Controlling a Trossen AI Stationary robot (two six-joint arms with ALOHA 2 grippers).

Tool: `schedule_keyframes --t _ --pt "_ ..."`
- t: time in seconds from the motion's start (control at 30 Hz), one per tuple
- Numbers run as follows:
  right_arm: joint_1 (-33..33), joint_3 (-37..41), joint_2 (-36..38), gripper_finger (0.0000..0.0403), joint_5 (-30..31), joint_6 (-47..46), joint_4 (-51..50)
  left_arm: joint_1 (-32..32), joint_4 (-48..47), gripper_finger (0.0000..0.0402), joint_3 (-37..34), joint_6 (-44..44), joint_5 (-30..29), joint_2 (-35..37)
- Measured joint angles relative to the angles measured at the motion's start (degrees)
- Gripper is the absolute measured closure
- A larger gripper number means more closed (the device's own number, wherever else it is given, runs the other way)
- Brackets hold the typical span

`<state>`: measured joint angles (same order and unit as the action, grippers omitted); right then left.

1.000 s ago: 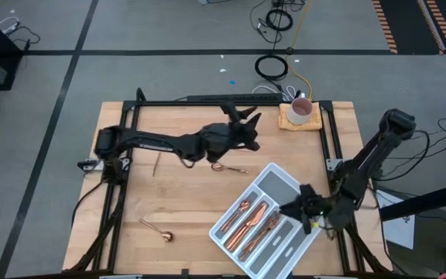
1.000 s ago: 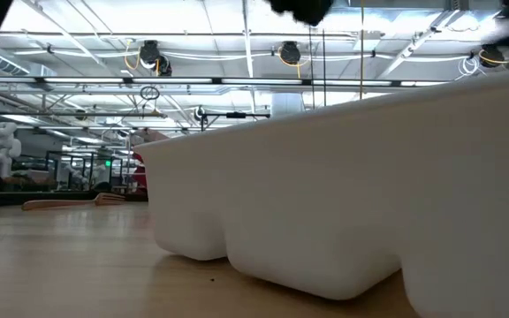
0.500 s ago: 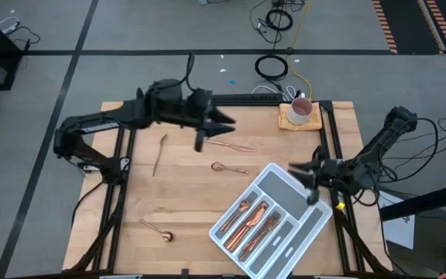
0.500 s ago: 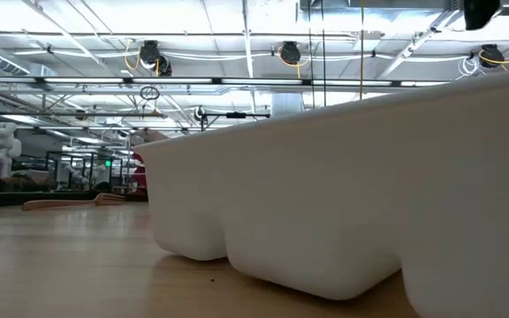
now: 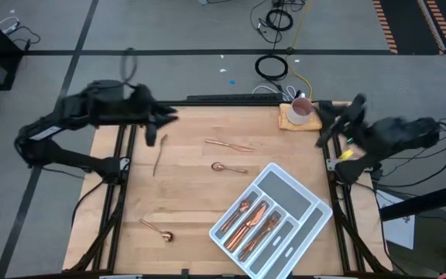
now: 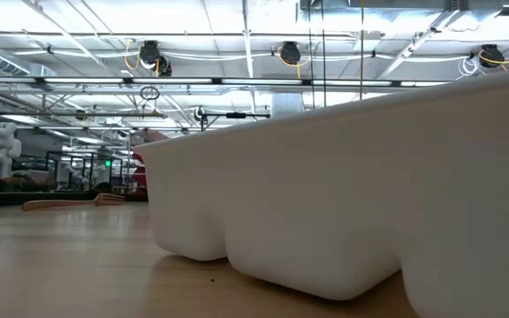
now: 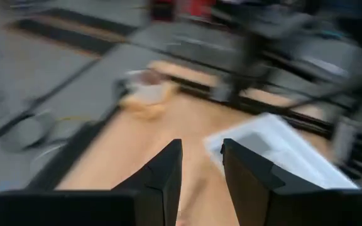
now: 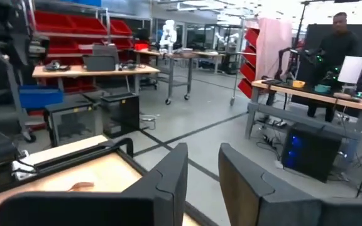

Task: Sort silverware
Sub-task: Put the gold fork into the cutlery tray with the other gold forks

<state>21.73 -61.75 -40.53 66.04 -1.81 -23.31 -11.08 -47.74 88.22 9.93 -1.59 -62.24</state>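
Loose copper silverware lies flat on the wooden table: a long piece [image 5: 229, 144], a spoon [image 5: 228, 167], a thin piece [image 5: 159, 155] and another spoon [image 5: 156, 229]. Several more pieces [image 5: 252, 218] lie in the compartments of the grey-white divided tray [image 5: 300, 195]. My left gripper [image 5: 169, 118] is raised over the table's far left corner, open, with nothing between its fingers [image 7: 162, 179]. My right gripper [image 5: 324, 118] is raised at the far right edge beside the mug, also open with nothing between its fingers [image 8: 168, 179].
A pink mug [image 5: 301, 108] stands on a yellow pad at the far right corner. In the low view the tray's wall [image 6: 343, 203] fills much of the centre and right. Black frame rails [image 5: 231, 99] run along the table's edges. A person [image 8: 341, 37] stands at a desk beyond the table.
My left gripper has risen from over the table's middle and drawn back toward the far left corner, turning as it went. My right gripper has risen from over the tray's right end and swung to the far right edge, tipping level. The silverware has stayed in place.
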Motion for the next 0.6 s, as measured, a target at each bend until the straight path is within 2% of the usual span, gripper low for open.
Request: schedule_keyframes --t 0.07,0.13,0.17,0.23,0.33,0.43,0.53,0.6 --pt "-1.77 -6.60 -0.59 0.0323 -1.55 -0.34 -8.70 -0.54 -4.41 0.0281 -1.76 5.68 -8.31 3.15" --pt "-3.43 -12.43 -1.71 0.0323 -1.06 -2.10 -17.45 -1.10 -13.82 0.0281 -4.01 16.66 -17.86 5.19" --pt "-4.19 -14.60 -2.34 0.0323 -1.03 -3.30 -21.84 -1.21 -18.65 0.0281 -5.75 21.92 -21.10 5.75" --pt "-5.67 -17.15 -3.84 0.0323 -1.13 -6.07 -30.33 -1.20 -22.97 0.0281 -9.73 29.61 -23.39 6.25" --pt "-8.52 -17.79 -5.84 0.0323 -2.81 -13.16 -44.23 -1.16 -22.09 0.0281 -16.86 37.84 -22.90 5.71" --pt "-12.04 -17.67 -8.83 0.0323 -14.30 -26.26 -58.94 -1.26 -16.88 0.0281 -24.03 40.75 -22.02 4.45" --pt "-13.26 -15.53 -11.88 0.0323 -26.42 -30.54 -63.72 -2.67 -10.03 0.0281 -30.79 40.67 -16.47 2.87" --pt "-13.22 -13.15 -13.26 0.0323 -30.56 -30.35 -62.60 -4.43 -6.70 0.0281 -35.04 39.15 -11.56 1.71"
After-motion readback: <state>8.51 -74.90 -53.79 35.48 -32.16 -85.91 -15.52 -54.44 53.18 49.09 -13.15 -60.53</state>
